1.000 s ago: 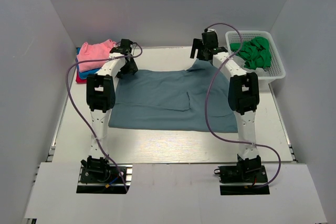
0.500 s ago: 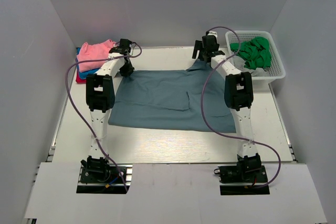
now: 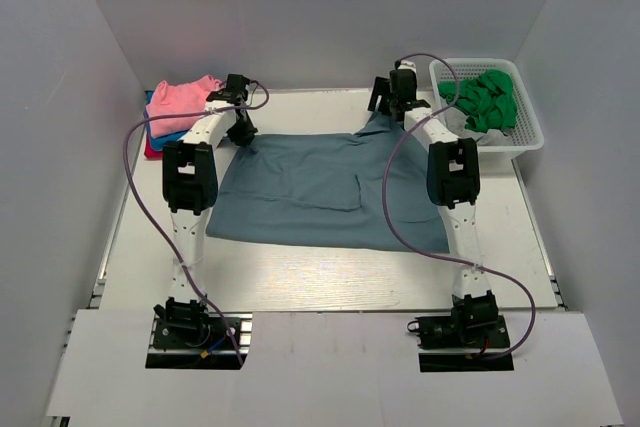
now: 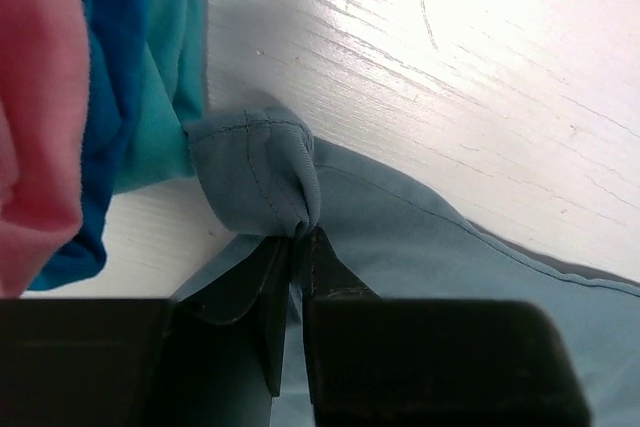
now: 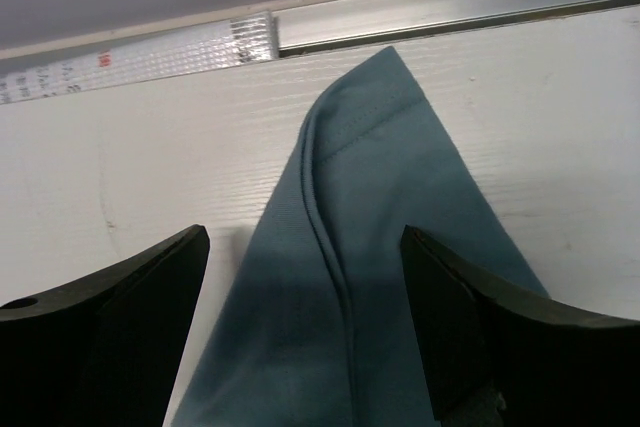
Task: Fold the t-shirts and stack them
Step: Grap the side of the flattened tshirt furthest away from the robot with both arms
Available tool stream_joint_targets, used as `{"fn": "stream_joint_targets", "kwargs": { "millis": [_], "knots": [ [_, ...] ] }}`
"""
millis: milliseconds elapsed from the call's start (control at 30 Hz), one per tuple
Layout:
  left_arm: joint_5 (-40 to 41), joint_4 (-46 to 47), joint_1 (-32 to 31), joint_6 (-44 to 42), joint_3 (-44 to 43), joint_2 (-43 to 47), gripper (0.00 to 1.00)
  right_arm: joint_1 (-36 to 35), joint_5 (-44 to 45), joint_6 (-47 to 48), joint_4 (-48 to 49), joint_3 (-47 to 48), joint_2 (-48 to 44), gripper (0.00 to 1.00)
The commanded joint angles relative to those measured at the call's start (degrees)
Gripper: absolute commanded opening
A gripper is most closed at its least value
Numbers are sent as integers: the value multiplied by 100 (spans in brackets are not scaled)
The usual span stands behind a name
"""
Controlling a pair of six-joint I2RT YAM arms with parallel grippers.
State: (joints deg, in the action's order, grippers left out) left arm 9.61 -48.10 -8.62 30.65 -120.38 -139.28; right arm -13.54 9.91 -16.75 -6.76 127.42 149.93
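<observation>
The slate-blue t-shirt (image 3: 320,187) lies spread flat across the middle of the worktop (image 3: 300,277). The left pincer (image 4: 296,237) is pinched tight on a bunched fold at the shirt's far left corner. This is just beside the folded stack, where a pink shirt (image 3: 185,97) lies on top of a bright blue shirt (image 4: 110,97). The right pincer (image 5: 303,247) is spread wide, its fingers on either side of the shirt's far right corner, which lies flat between them. At the far right, a white basket (image 3: 528,137) holds green cloth (image 3: 488,99).
</observation>
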Motion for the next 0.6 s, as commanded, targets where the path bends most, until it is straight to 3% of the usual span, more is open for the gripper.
{"fn": "stream_joint_targets", "kwargs": {
  "millis": [0,233,433,467,567],
  "knots": [
    [-538,-569,-61,169,199,-152,18,-8,-332,-205,351,231,151,82],
    [-591,-824,-61,283,93,-204,15,9,-51,-188,588,205,116,68],
    [-644,-886,-8,397,41,-257,13,-26,248,83,606,161,89,46],
    [-644,-955,-8,397,41,-257,13,-17,274,102,771,187,115,35],
    [-644,-1009,44,459,-135,-310,12,-8,265,111,712,205,133,33]
  ]
}}
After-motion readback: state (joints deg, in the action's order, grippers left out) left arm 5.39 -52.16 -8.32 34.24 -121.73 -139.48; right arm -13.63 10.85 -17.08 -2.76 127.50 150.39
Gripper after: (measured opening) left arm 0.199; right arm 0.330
